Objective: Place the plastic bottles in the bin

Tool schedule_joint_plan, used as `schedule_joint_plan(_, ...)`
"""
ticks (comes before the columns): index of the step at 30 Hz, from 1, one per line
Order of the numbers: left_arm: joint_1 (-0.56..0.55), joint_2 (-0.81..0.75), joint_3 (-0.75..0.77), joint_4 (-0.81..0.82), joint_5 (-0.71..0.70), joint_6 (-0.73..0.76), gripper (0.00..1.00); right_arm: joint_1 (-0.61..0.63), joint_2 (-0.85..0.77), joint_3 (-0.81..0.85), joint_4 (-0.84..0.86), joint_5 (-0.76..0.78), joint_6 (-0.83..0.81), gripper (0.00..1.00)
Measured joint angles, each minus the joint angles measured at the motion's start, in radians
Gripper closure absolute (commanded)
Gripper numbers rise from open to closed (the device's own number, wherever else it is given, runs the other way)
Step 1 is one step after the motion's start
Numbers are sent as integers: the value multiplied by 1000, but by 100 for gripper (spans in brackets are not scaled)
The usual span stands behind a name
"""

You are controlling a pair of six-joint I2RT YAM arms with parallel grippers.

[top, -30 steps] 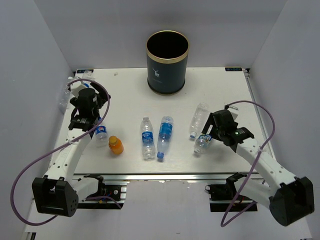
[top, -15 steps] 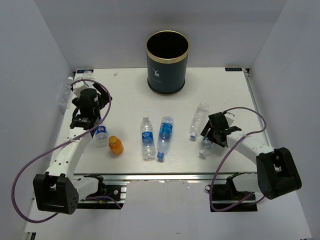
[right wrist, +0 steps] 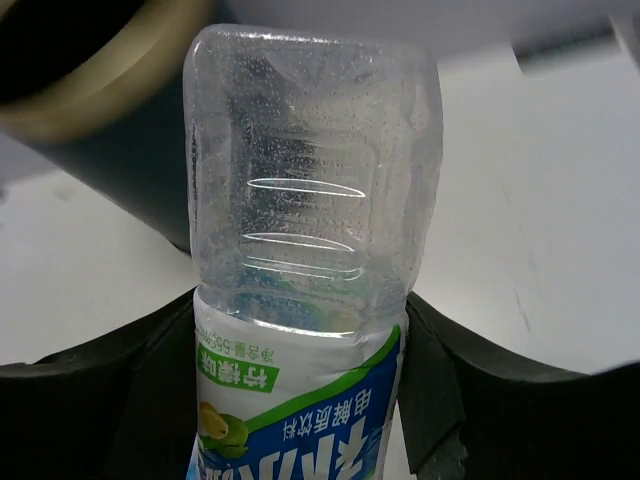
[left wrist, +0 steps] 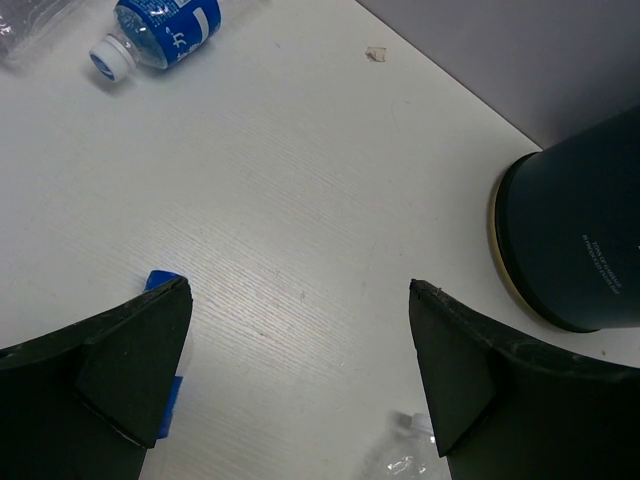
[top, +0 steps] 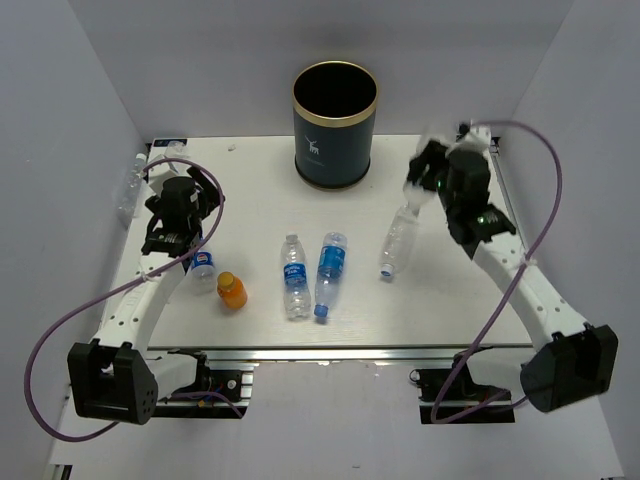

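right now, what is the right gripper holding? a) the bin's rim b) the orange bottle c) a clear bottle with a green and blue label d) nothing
c: the right wrist view shows the clear bottle clamped between the fingers of the right gripper, with the bin behind it.

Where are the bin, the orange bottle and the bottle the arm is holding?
bin (top: 338,150): top view, on its dark side wall.
orange bottle (top: 232,292): top view, on its body.
held bottle (right wrist: 315,200): right wrist view, on its clear ribbed part.
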Motion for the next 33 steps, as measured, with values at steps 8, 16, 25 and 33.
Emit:
schedule_joint_plan(8, 1, 10, 0, -14, -1, -5, 2, 1, 507, 643, 438, -317, -275, 44)
schedule_joint_plan(16, 3, 13, 0, -35, 0, -20, 2, 31, 1123, 1294, 636, -416, -336, 11)
schedule_joint_plan(25, 3, 20, 0, -40, 0, -22, 2, 96, 1217, 1320, 660, -406, -428, 11)
schedule_joint_plan(33, 5, 20, 1, -72, -6, -41, 2, 92, 932, 1232, 557, -446, -438, 11)
